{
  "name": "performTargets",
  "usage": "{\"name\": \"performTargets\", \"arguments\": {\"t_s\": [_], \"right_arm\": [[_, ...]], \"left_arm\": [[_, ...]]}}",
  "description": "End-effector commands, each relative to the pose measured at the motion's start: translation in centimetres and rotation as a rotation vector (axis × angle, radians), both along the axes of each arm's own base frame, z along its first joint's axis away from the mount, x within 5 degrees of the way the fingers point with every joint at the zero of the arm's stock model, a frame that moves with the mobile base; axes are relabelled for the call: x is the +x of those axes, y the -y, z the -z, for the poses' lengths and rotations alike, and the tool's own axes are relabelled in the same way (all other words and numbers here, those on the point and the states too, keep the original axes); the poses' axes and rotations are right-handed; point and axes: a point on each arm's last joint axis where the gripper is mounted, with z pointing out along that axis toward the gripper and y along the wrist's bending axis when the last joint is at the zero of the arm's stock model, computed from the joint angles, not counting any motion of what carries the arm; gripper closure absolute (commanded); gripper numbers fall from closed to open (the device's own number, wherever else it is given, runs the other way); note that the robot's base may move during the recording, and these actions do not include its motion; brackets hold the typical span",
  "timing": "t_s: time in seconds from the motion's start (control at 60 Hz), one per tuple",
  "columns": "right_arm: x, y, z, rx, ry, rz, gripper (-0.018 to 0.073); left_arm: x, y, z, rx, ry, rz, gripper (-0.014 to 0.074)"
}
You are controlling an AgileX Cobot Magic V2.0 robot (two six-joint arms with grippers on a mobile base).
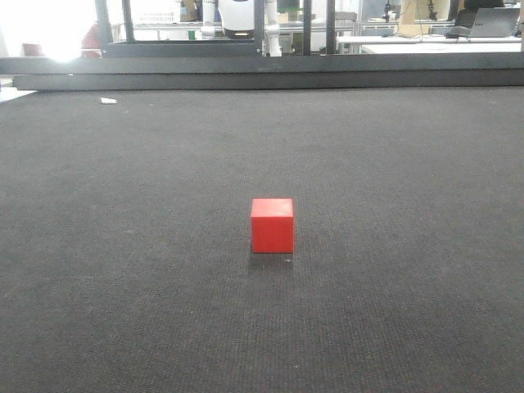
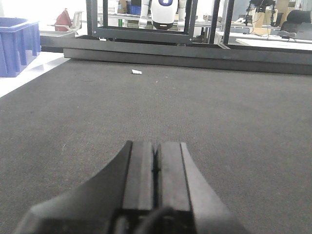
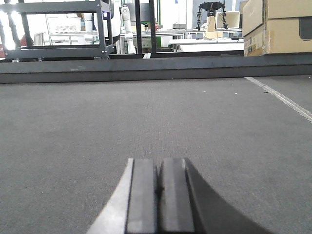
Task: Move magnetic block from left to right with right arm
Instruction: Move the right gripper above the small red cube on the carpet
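The magnetic block, a small bright-red cube, rests alone on the dark grey mat near the middle of the front view. Neither gripper shows in that view. In the left wrist view my left gripper hovers low over bare mat with its two dark jaws pressed together and nothing between them. My right gripper looks the same in the right wrist view: jaws together, empty, above bare mat. The block is out of sight in both wrist views.
A dark raised rail bounds the mat's far edge. A small white scrap lies near the far left. A blue crate stands off the mat's left side. Tan cardboard boxes sit beyond the far right edge.
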Motion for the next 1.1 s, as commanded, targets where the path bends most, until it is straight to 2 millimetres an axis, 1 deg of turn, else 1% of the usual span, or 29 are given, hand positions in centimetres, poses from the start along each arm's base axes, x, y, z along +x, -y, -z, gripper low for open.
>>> {"name": "performTargets", "arguments": {"t_s": [0.0,0.767,0.884,0.967,1.017,1.084], "right_arm": [[-0.3,0.0,-1.2,-0.014,0.118,0.006,0.0491],[-0.3,0.0,-1.2,-0.02,0.123,0.006,0.0491],[-0.6,0.0,-2.6,-0.022,0.16,0.006,0.0491],[-1.0,0.0,-4.5,-0.025,0.198,0.005,0.0491],[-1.4,-0.1,-6.1,-0.027,0.215,0.004,0.0491],[-1.4,-0.1,-7.7,-0.026,0.2,0.001,0.049]], "left_arm": [[-0.2,0.0,-0.6,-0.015,0.097,0.003,0.0713],[-0.2,0.0,-0.6,-0.015,0.097,0.003,0.0713],[-0.2,0.0,-0.6,-0.015,0.097,0.003,0.0713],[-0.2,0.0,-0.6,-0.015,0.097,0.003,0.0713],[-0.2,0.0,-0.6,-0.015,0.097,0.003,0.0712],[-0.2,0.0,-0.6,-0.015,0.097,0.003,0.0713]]}}
